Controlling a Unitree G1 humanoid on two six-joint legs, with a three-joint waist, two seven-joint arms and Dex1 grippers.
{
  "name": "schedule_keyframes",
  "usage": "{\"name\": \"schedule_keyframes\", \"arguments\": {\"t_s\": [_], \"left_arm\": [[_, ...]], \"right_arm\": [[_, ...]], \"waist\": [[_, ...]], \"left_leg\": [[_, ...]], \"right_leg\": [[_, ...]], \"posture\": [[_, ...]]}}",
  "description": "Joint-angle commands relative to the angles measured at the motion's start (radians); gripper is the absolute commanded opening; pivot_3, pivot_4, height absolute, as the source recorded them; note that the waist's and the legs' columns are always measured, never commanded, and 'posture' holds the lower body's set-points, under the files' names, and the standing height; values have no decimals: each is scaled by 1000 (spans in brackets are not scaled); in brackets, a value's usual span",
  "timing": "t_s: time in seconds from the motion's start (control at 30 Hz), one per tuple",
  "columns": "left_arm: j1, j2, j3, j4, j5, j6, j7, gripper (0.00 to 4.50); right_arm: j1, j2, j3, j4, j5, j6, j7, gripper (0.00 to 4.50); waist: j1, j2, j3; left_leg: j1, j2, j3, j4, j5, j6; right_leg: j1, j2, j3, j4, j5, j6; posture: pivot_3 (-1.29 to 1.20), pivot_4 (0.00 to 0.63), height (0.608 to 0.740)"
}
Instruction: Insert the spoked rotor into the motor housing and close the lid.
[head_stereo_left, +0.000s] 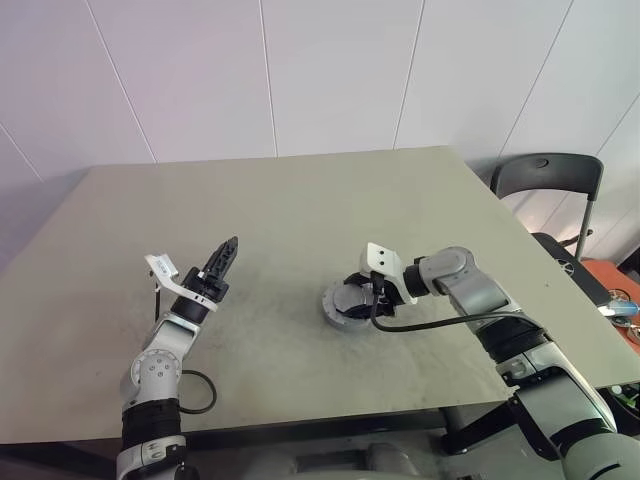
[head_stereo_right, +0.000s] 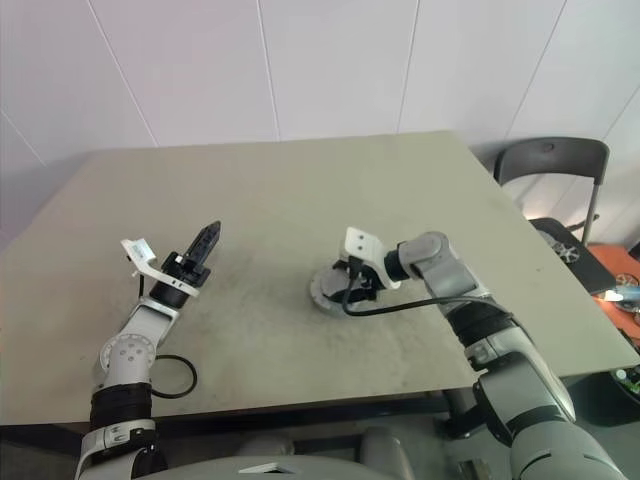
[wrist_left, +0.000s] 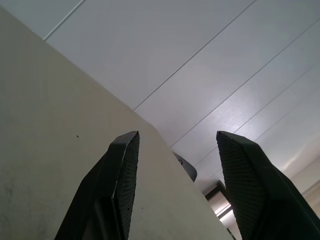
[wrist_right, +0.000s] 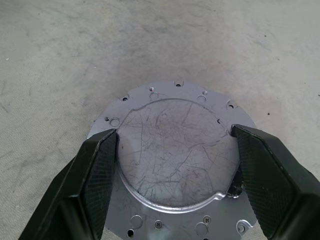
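Right gripper (wrist_right: 170, 165) at table (head_stereo_left: 300, 210) centre, pointing down-left onto lid (wrist_right: 172, 150). Lid: scratched silver disc, lying flat, apparently seated on housing (head_stereo_left: 340, 312); rotor not discernible, judged already inside. Right fingers (wrist_right: 95, 170) wide, straddling raised centre boss, one pad each side; contact with boss edge cannot be confirmed. Left gripper (head_stereo_left: 222, 262) well apart to left, raised, fingers part-open, holding nothing. Right arm nearer. Next move judged: press or seat lid squarely.

I'm seeing the right gripper (head_stereo_left: 362, 296) covering part of the lid (wrist_right: 172, 150), so I'm not telling whether its fingers (wrist_right: 95, 170) are touching the rim; the chair (head_stereo_left: 548, 180) is standing just inside the right edge.
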Motion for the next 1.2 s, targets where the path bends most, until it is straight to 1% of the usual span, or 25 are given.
{"name": "schedule_keyframes", "arguments": {"t_s": [0.03, 0.2, 0.33, 0.5, 0.6, 0.77, 0.97, 1.17, 1.2], "left_arm": [[-14, 7, -1, -29, -3, -5, -8, 2607], [-21, -1, -16, -29, -2, 5, -6, 2607], [-29, -7, -34, -18, 11, 3, -8, 2607], [-38, -11, -49, 11, 24, -4, -24, 2607], [-41, -14, -49, 11, 27, -2, -25, 2607], [-41, -13, -58, 10, 42, 6, -29, 2607], [-47, -7, -158, 48, 153, -9, -69, 2607], [-81, 15, -324, 147, 370, -87, -99, 2607], [-91, 15, -345, 162, 395, -97, -107, 2426]], "right_arm": [[25, -22, 25, 56, -57, 23, -4, 3233], [34, -6, 10, 44, -33, 6, 7, 3233], [47, 24, -45, 6, 48, 27, 37, 3233], [67, 35, -71, 25, 67, 23, 51, 3233], [81, 26, -61, 53, 36, -7, 44, 3233], [85, 25, -57, 68, 20, -30, 43, 3233], [80, 27, -56, 78, 15, -41, 40, 3233], [74, 34, -51, 88, 8, -46, 34, 3233], [73, 36, -50, 90, 7, -47, 32, 3233]], "waist": [[0, 0, 0], [0, 0, 0], [-3, 0, 0], [-4, 0, 0], [-4, 0, 0], [-3, 0, 0], [-2, 0, 0], [-3, 0, 0], [-3, 0, 0]], "left_leg": [[0, 0, 0, 0, 0, 0], [0, 0, 0, 0, 0, 0], [0, 0, 0, -1, 0, 0], [-6, 1, 0, -2, 0, -1], [-13, 1, 0, -2, 3, -5], [-13, 1, 1, -2, 1, -2], [-12, 1, 1, -2, 0, -1], [-12, 1, 1, -2, 0, -1], [-12, 1, 1, -2, 0, -1]], "right_leg": [[0, 0, 0, 0, 0, 0], [0, 0, 0, 0, 0, 0], [-1, 0, 0, 0, 0, 0], [-7, 1, 0, 0, 2, -4], [-14, 1, 0, 0, 3, -4], [-14, 0, 0, 0, 3, -4], [-13, 1, 0, 0, 3, -4], [-13, 1, 0, 0, 3, -4], [-13, 1, 0, 0, 3, -4]], "posture": [[0, 0, 740], [0, 0, 740], [0, 0, 740], [0, 0, 740], [0, 0, 740], [0, 0, 740], [0, 0, 740], [0, 0, 740], [0, 0, 740]]}}
